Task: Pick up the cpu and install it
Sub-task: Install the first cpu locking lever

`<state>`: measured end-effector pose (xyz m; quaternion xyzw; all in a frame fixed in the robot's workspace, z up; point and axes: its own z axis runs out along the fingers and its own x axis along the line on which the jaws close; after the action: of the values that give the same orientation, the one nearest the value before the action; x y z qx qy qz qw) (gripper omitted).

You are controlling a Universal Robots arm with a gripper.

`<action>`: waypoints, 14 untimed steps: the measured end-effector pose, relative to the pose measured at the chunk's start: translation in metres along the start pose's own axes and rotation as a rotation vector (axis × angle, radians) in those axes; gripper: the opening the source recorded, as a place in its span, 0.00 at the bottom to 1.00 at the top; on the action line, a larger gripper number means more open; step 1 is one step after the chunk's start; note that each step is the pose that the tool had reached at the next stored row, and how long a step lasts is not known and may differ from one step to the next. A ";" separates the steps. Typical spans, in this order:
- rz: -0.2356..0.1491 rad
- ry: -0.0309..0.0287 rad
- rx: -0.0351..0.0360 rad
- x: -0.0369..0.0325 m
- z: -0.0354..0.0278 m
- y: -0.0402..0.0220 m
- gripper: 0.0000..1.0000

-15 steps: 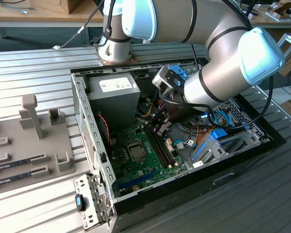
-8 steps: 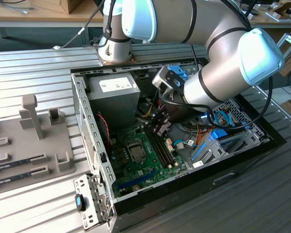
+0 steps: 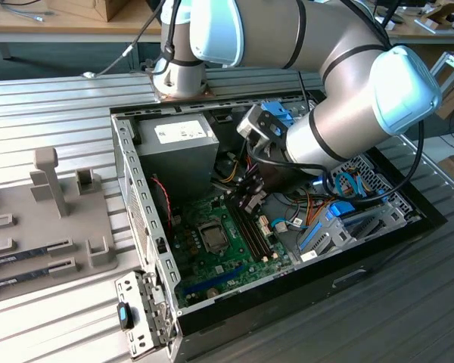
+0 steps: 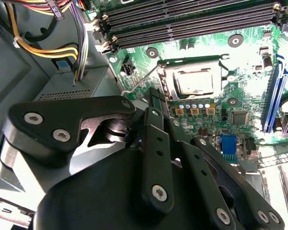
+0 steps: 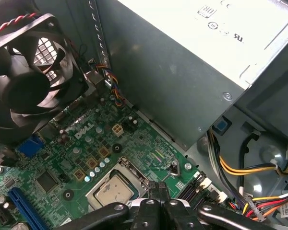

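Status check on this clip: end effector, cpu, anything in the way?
End effector fingertips together, holding nothing, poised above the socket frame. Cpu seated in the frame. Frame's lever angled off beside it.

motherboard (image 5: 86, 143) | white logo print (unread) | power supply (image 5: 182, 62) label, illegible

Arm (image 3: 340, 113) bent low, gripper (image 5: 155, 191) pointed down, jaws closed and empty
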<state>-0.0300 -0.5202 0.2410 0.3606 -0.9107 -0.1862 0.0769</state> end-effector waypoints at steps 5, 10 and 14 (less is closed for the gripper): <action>0.031 0.0708 0.0807 -0.0075 0.0026 0.0066 0.11; 0.034 0.0787 0.0730 -0.0191 0.0043 0.0106 0.11; 0.039 0.0944 0.0550 -0.0299 0.0026 0.0067 0.11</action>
<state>-0.0132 -0.4945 0.2411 0.3533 -0.9177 -0.1423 0.1134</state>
